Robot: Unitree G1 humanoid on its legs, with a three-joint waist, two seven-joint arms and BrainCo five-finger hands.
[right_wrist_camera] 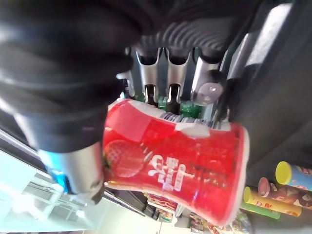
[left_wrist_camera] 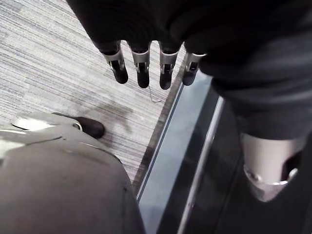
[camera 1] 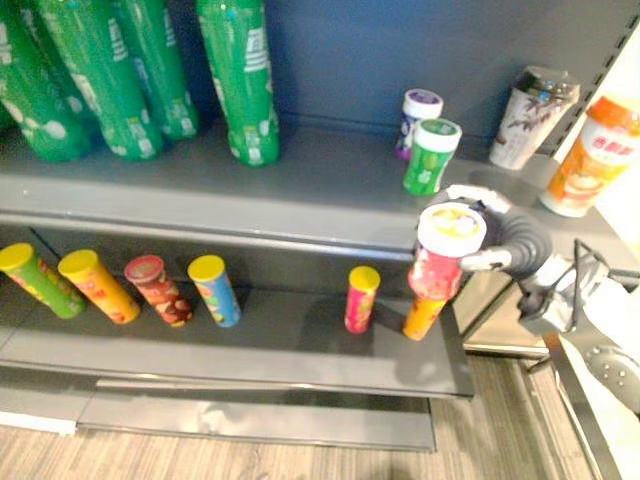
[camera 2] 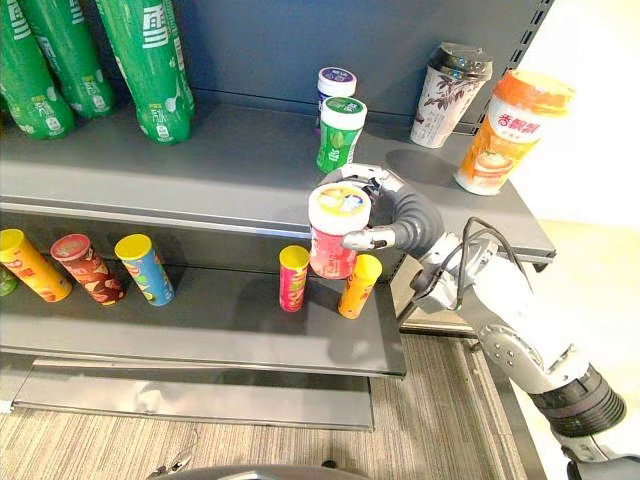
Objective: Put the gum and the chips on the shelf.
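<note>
White characters run down the labels of the green bottles (camera 2: pixel 150 70) at the far left of the upper shelf (camera 2: pixel 200 170). Red characters stand on a pale band of the orange cup (camera 2: pixel 505 130) at the shelf's right end. The red can (right_wrist_camera: pixel 175 170) in the right hand (camera 2: pixel 395 215) bears white characters beside a strawberry picture. Print on the small cans (camera 2: pixel 145 268) on the lower shelf is too small to read.

Setting was a shop: a grey two-tier display shelf (camera 1: pixel 300 190) with a blue back panel (camera 1: pixel 400 45) carried green bottles (camera 1: pixel 240 80) at its upper left, drink cups (camera 2: pixel 507 130) at the upper right corner, and chip tubes (camera 1: pixel 97 286) lined along the lower tier.
</note>
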